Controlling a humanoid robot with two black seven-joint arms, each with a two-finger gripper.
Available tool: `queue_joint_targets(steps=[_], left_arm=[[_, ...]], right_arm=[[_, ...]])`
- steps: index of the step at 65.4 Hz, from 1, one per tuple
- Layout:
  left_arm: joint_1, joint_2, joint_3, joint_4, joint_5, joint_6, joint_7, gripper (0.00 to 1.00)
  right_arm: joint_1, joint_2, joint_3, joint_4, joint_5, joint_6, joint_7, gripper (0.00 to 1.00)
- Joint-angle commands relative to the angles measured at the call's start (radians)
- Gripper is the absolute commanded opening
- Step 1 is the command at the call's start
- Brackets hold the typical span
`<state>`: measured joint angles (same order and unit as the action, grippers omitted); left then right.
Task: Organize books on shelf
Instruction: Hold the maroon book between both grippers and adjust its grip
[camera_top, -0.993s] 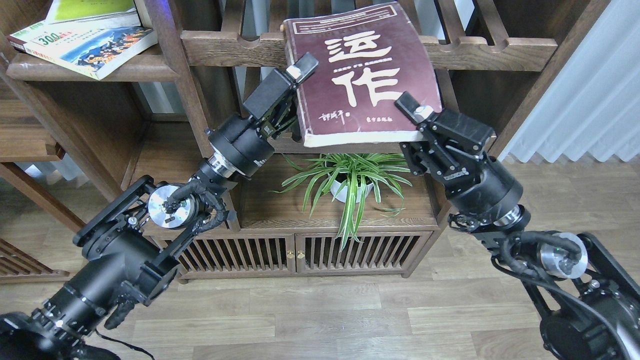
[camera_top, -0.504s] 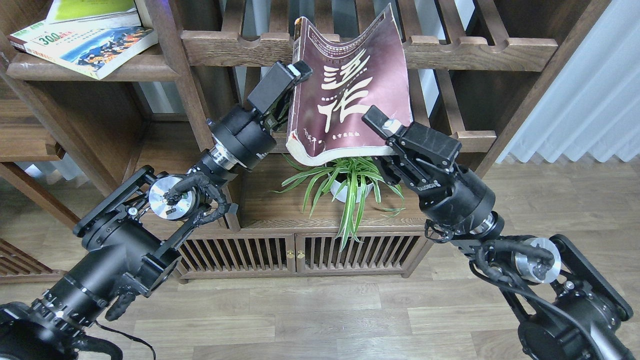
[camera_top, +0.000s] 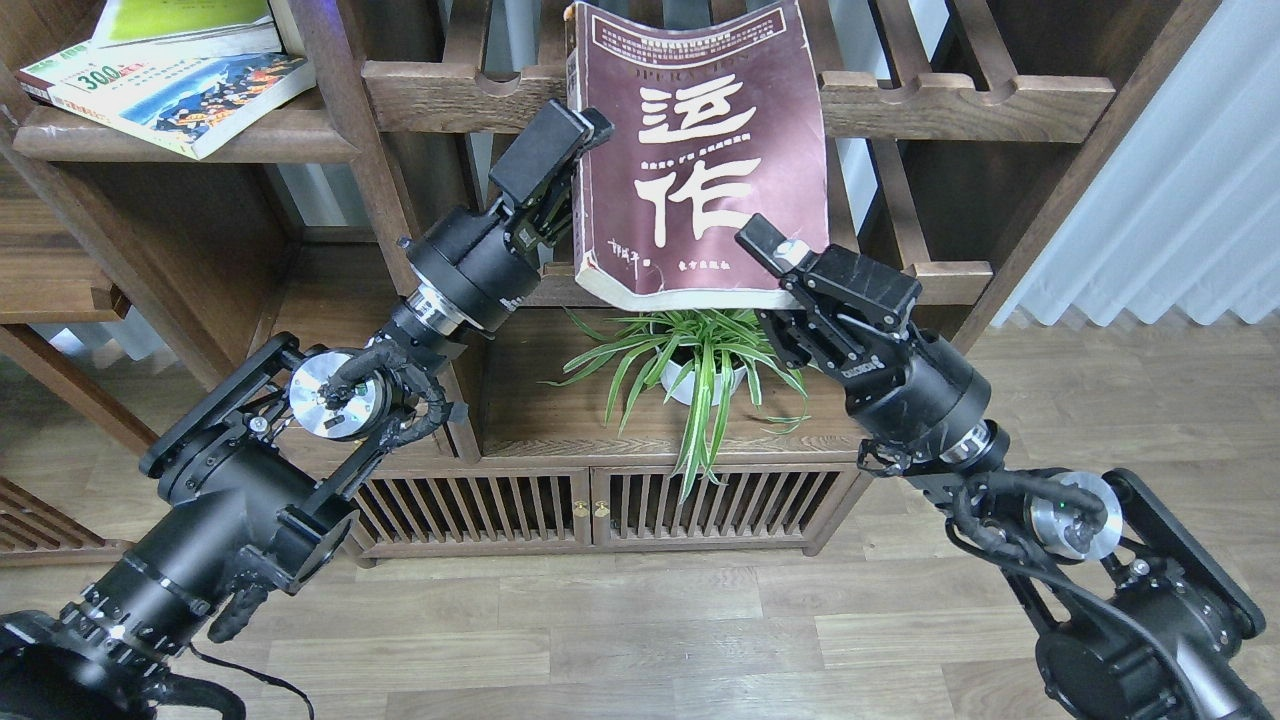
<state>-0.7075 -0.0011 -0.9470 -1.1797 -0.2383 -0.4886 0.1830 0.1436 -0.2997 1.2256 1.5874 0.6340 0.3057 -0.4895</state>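
The large maroon book (camera_top: 700, 140) with white Chinese characters is held in the air, cover toward me, slightly bowed, in front of the slatted middle bay. My left gripper (camera_top: 578, 135) is shut on its left spine edge. My right gripper (camera_top: 772, 258) is shut on its lower right corner, one finger lying on the cover. The lime-yellow book (camera_top: 180, 18) and the cream "300" book (camera_top: 185, 95) lie stacked flat on the solid dark-brown shelf (camera_top: 270, 135) at the upper left.
Slatted shelves with notched front rails (camera_top: 950, 95) stand behind the maroon book. A potted spider plant (camera_top: 700, 370) sits right below it on the low cabinet (camera_top: 600, 500). An upright post (camera_top: 350, 150) separates the bays. A white curtain (camera_top: 1150, 180) hangs at the right.
The right gripper moved left and the left gripper rose a little. The maroon book, first tilted right, buckled and twisted half a second ago and now stands straighter and higher.
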Motion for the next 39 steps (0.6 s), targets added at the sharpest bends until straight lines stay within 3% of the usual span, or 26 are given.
queue_joint_targets(steps=[1, 14, 18, 26, 32, 37, 39], left_arm=[[0.017, 0.001, -0.001, -0.006, 0.013, 0.000, 0.001, 0.99], [0.042, 0.001, 0.004, -0.017, 0.016, 0.000, 0.009, 0.99], [0.042, 0.001, 0.001, -0.017, 0.022, 0.000, 0.009, 0.94], [0.043, 0.001, -0.018, -0.009, 0.013, 0.000, 0.000, 0.66], [0.043, 0.001, -0.035, -0.001, 0.001, 0.000, 0.001, 0.36], [0.045, 0.001, -0.038, 0.006, -0.032, 0.000, 0.003, 0.03], [0.043, 0.001, -0.039, 0.012, -0.036, 0.000, 0.012, 0.03]], right_arm=[[0.008, -0.001, 0.018, -0.023, 0.003, 0.000, 0.001, 0.06], [0.025, -0.001, 0.048, -0.070, 0.006, 0.000, 0.001, 0.06], [0.025, -0.001, 0.051, -0.070, 0.006, 0.000, 0.001, 0.06], [0.025, -0.001, 0.051, -0.070, 0.007, 0.000, 0.001, 0.06], [0.027, 0.001, 0.049, -0.070, 0.007, 0.000, 0.001, 0.06], [0.025, 0.002, 0.048, -0.070, 0.007, 0.000, 0.001, 0.06], [0.025, 0.004, 0.046, -0.070, 0.007, 0.000, 0.001, 0.06]])
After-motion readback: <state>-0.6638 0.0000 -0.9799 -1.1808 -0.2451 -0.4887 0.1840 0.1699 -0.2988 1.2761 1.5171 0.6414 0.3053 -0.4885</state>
